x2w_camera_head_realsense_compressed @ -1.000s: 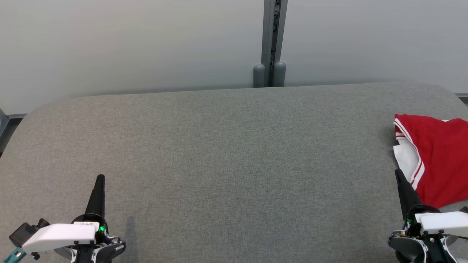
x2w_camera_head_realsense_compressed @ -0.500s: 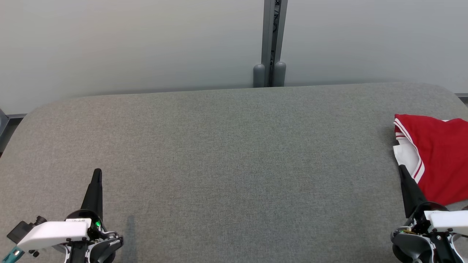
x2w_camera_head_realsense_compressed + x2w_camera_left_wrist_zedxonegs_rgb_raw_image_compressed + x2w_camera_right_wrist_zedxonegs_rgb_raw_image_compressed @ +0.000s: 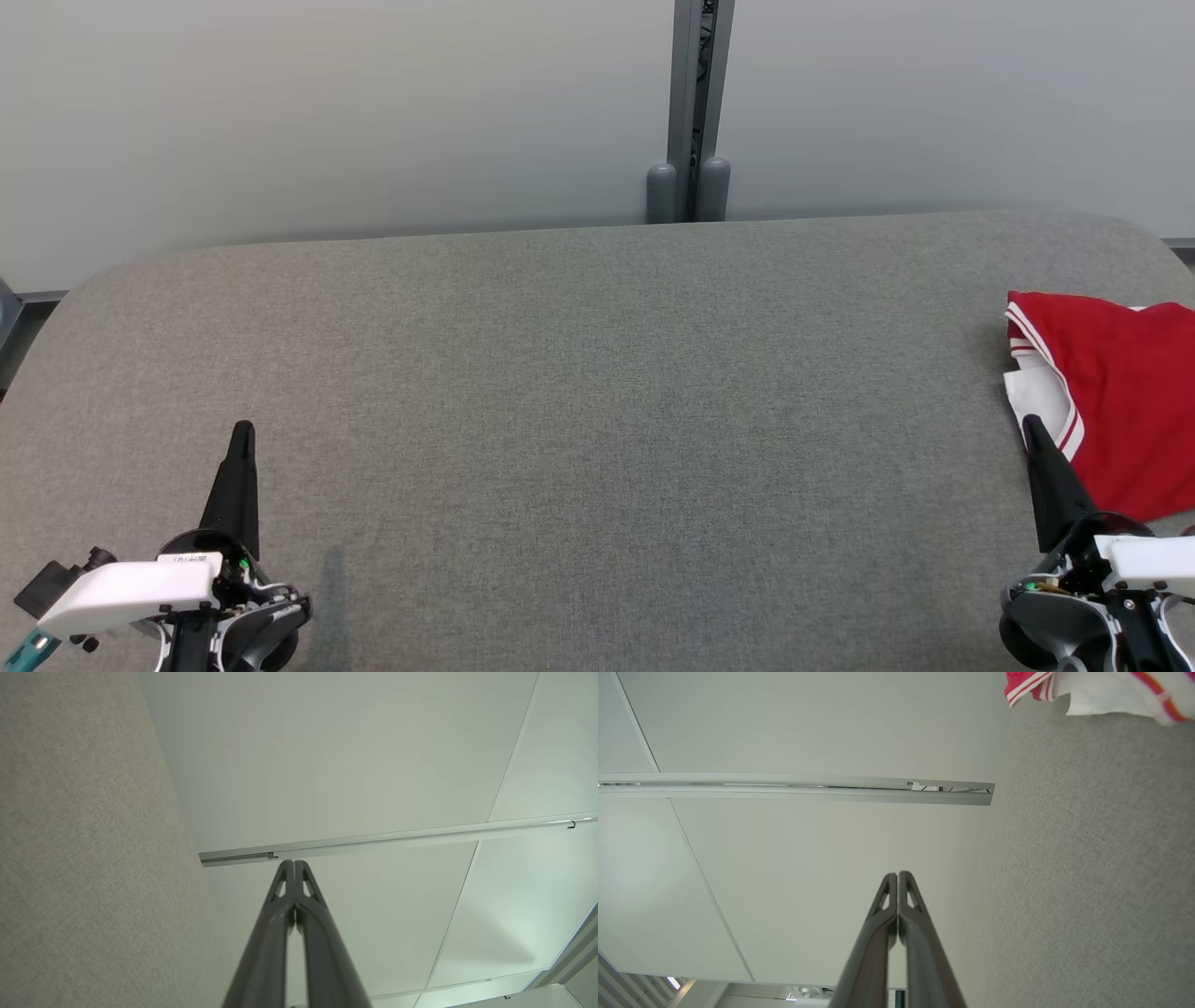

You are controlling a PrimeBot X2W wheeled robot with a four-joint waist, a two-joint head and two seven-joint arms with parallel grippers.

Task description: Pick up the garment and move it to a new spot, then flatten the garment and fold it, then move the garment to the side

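The table (image 3: 597, 420) takes up most of the head view. It's a big slab covered in grey woven fabric with a fine felt-like weave and rounded far corners. Behind it is a plain pale grey wall (image 3: 327, 112) made of 2 smooth panels, with a darker metal post (image 3: 695, 84) running up the seam at upper centre. 2 little rounded grey caps (image 3: 661, 193) sit at the foot of the post, right at the table's back edge.

The garment (image 3: 1120, 401) is over at the right edge of the frame, about mid-height, lying folded on the table and cut off by the picture's border. It's bright red cloth with thin white stripes along the hem, and a white piece pokes out on its left side. It looks soft and fairly smooth, lying mostly flat. The right wrist view catches its striped edge in the upper right corner.

The left gripper (image 3: 243, 429) is at lower left, its dark tapered fingers pressed together with nothing between them. The right gripper (image 3: 1030, 422) is at lower right, fingers also pressed together and empty, the tip just beside the garment's white piece.
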